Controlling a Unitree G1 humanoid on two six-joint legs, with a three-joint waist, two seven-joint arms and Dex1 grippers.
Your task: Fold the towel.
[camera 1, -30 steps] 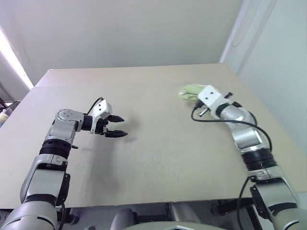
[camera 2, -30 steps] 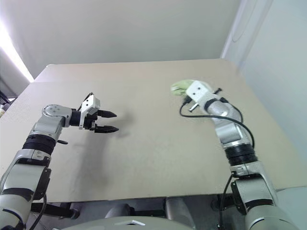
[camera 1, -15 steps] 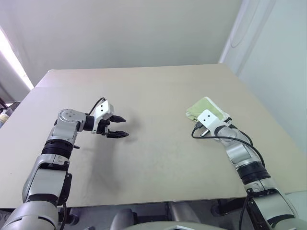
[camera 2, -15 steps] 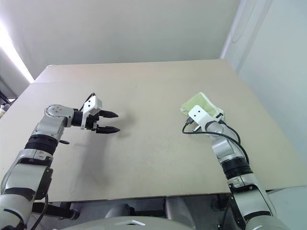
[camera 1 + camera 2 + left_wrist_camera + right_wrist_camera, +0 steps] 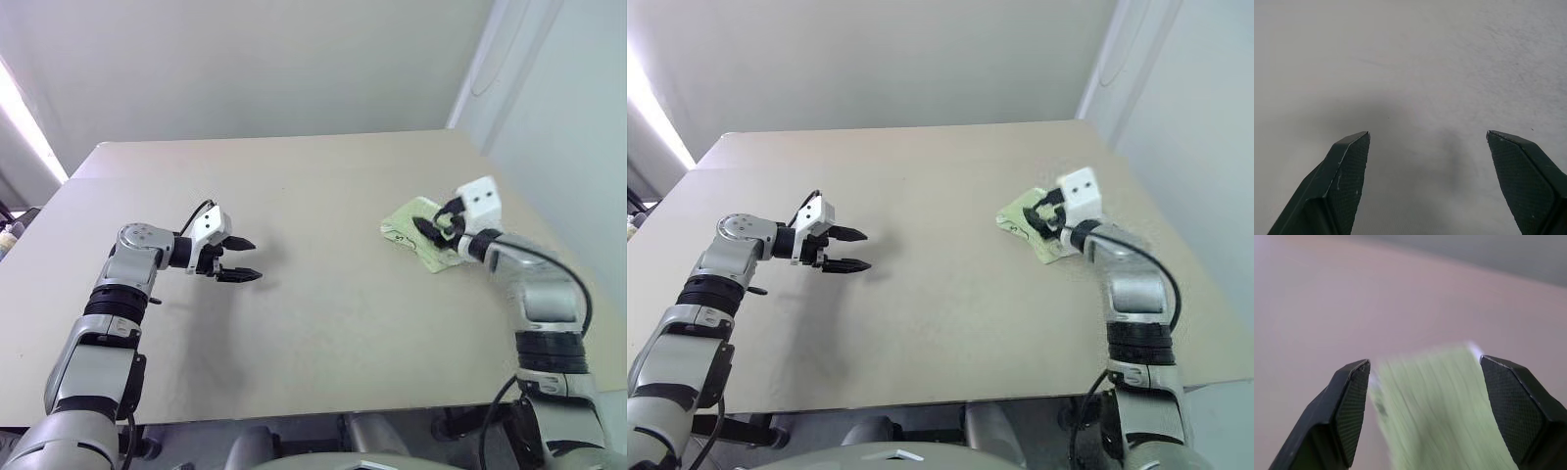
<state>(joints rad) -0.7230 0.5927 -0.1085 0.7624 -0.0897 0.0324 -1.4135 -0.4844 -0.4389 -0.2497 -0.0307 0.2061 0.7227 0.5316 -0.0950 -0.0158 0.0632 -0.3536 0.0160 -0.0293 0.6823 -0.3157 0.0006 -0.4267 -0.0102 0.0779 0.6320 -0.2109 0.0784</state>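
The towel (image 5: 404, 220), a small light-green cloth folded into a compact pad, lies on the right side of the beige table (image 5: 323, 323). A small dark mark shows near its left corner. My right gripper (image 5: 432, 228) hovers just over the towel's middle and is open, with nothing between its fingers. In the right wrist view the towel (image 5: 1435, 401) shows beyond the two spread fingertips (image 5: 1354, 382). My left gripper (image 5: 255, 260) hangs open over bare tabletop on the left side, far from the towel. The left wrist view shows its black fingers (image 5: 1347, 161) wide apart above the table.
The table's right edge (image 5: 549, 240) runs some way to the right of the towel, with a pale wall (image 5: 568, 117) beyond it. The table's front edge (image 5: 294, 416) lies near my body. Open tabletop lies between the two grippers.
My right gripper carried the towel toward me, set it on the table, opened and let go, then rolled and lifted slightly. The left arm stayed still.
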